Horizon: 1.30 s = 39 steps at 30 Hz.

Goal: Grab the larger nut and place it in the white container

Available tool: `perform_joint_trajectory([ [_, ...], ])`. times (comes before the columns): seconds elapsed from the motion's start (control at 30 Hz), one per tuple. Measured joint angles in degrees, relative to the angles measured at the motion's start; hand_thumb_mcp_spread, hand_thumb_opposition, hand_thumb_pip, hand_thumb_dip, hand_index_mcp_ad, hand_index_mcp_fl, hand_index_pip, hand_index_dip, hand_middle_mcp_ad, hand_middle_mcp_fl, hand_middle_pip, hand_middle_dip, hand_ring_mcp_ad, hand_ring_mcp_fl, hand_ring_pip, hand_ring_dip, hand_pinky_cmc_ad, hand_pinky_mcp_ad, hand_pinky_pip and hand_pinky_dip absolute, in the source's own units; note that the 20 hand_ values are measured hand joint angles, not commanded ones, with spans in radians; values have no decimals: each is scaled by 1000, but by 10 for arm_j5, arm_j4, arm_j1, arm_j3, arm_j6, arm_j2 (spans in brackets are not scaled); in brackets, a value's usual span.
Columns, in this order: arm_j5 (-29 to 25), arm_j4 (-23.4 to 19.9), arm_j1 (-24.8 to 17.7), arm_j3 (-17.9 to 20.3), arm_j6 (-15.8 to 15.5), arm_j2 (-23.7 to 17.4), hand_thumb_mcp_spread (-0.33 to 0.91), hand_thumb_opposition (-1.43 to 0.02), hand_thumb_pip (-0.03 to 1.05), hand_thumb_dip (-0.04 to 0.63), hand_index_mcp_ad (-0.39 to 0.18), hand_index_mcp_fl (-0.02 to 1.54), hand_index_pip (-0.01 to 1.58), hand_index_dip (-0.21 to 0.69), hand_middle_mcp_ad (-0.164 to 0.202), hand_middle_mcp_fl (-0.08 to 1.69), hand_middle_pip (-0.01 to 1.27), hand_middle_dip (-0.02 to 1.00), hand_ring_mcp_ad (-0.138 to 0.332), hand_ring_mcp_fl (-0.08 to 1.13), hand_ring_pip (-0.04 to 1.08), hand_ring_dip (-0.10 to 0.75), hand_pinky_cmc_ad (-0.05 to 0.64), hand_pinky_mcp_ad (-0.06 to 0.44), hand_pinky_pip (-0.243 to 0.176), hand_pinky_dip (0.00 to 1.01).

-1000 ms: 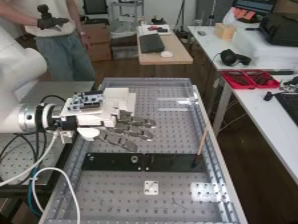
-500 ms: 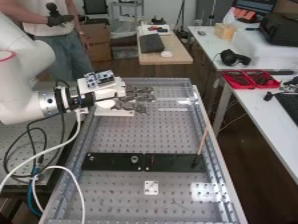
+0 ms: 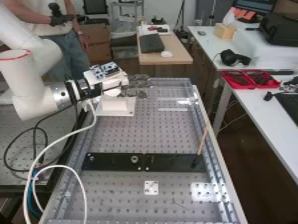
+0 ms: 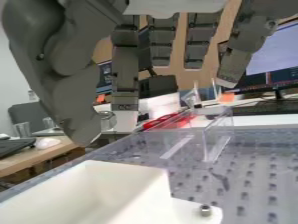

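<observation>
The larger nut's whereabouts I cannot tell. The hand's (image 3: 138, 93) fingers are released, fairly straight and spread, near the container (image 3: 118, 106). That stands open side up toward the bench's (image 3: 113, 195) far end. Nearer the camera, the bearing (image 3: 134, 159) stands on the bar (image 3: 110, 162), and a stick (image 3: 202, 140) slants up beside it.

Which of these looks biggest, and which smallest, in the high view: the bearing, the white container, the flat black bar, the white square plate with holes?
1. Flat black bar
2. White container
3. White square plate
4. Bearing
</observation>
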<state>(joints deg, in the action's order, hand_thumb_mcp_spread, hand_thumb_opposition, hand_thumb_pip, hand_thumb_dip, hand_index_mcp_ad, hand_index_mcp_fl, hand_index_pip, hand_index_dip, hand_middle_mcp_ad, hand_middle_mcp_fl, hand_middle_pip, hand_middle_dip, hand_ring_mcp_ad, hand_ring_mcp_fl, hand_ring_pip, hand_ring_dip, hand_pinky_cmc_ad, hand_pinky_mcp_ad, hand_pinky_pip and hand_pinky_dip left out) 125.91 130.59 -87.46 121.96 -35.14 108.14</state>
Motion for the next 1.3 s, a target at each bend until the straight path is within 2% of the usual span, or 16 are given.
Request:
perform_joint_trajectory([
  [0.33,-13,-20,-39,22,22,1,318,-862,737,187,-89,346,1522,63,59,0,133,176,134,3,178,119,335,278,-93,670],
  [0.67,-30,-13,-36,21,16,4,318,-862,737,187,-89,347,1518,63,58,0,133,178,134,3,182,119,335,278,-93,670],
  [0.77,-30,-2,-31,21,11,3,325,-873,742,188,-93,290,1525,63,58,0,133,178,134,0,190,119,332,278,-89,670],
  [0.97,-28,17,-20,17,5,1,340,-873,806,204,-147,101,1548,40,58,2,133,178,134,3,201,119,332,279,-89,698],
  [1.13,-23,31,-13,13,4,0,354,-873,806,208,-168,19,1557,0,61,0,129,178,134,3,194,119,330,278,-89,710],
  [1.3,-16,37,-4,8,8,1,354,-873,806,222,-166,19,1553,-42,61,2,129,178,134,3,215,119,330,279,-89,747],
])
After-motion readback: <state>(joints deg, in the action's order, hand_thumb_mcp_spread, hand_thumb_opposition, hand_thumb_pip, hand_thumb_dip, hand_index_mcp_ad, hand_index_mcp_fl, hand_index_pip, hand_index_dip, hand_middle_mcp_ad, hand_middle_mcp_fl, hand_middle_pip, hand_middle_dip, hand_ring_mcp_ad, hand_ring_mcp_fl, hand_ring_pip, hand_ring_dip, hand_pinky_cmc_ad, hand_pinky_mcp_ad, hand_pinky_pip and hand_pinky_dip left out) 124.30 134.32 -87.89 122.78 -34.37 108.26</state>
